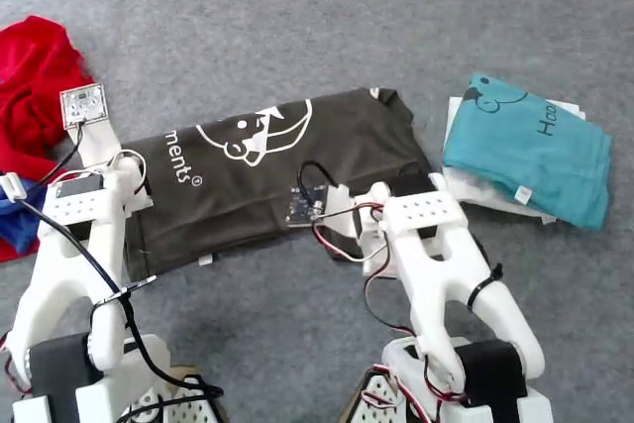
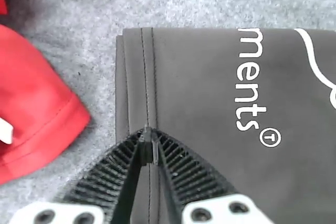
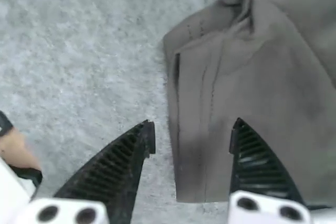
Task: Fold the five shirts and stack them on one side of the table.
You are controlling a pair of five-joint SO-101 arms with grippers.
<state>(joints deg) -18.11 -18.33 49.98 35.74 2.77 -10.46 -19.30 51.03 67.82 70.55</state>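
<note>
Left wrist view: left end effector (image 2: 150,146) shut above stitched hem of dark grey shirt (image 2: 210,93), lying part-folded on desk (image 1: 297,27); right end effector (image 3: 193,132) part open, straddling opposite corner. Cloth likely limp, light; grip hems

A grey felt table (image 1: 297,27) carries a dark shirt (image 1: 337,146) at its middle. The shirt is folded into a long band with white print facing up, and it runs slantwise from near the left edge toward the far right. The left arm (image 1: 69,255) rises from the near left corner, its wrist over the band's left end. The right arm (image 1: 446,255) comes from the near edge, its wrist over the band's near right part. A crumpled red shirt (image 1: 30,76) lies at the left edge, with a blue cloth (image 1: 15,225) touching its near side. Toward the right edge a folded teal shirt (image 1: 525,151) lies on a folded white shirt (image 1: 474,188).
</note>
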